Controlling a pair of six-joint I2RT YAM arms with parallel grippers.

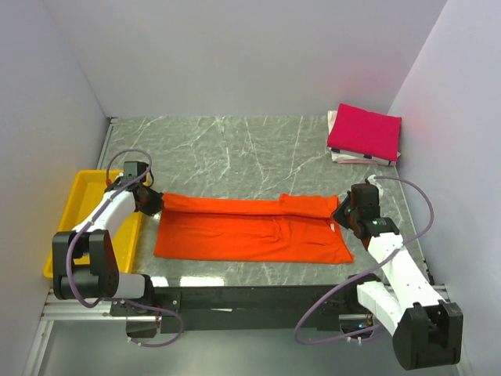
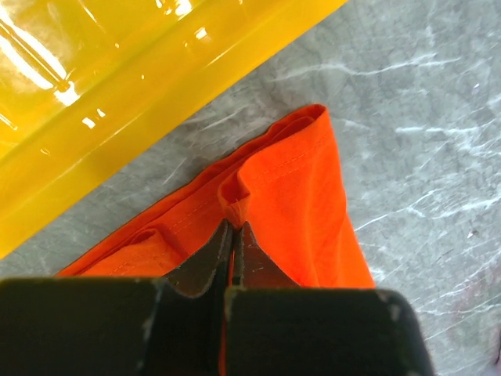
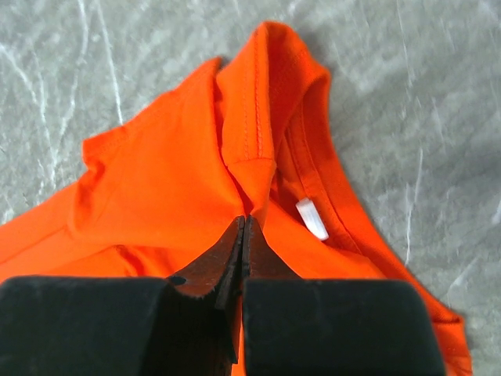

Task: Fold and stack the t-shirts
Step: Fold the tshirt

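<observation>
An orange t-shirt (image 1: 250,231) lies spread lengthwise across the marble table, its far long edge doubled over toward me. My left gripper (image 1: 150,202) is shut on the shirt's left end, pinching a hemmed fold of orange cloth (image 2: 270,184) between its fingertips (image 2: 233,227). At the right end my right gripper (image 1: 344,213) is shut on the orange cloth (image 3: 180,164) near the collar, where a small white label (image 3: 313,218) shows; the pinch sits at the gripper (image 3: 244,221). A magenta-pink t-shirt (image 1: 364,131) lies folded at the far right corner.
A yellow plastic tray (image 1: 82,200) stands at the table's left edge, right beside the left gripper, with its rim (image 2: 149,102) close to the shirt's end. Walls close in the table on the left, far and right sides. A white cloth edge shows under the magenta shirt.
</observation>
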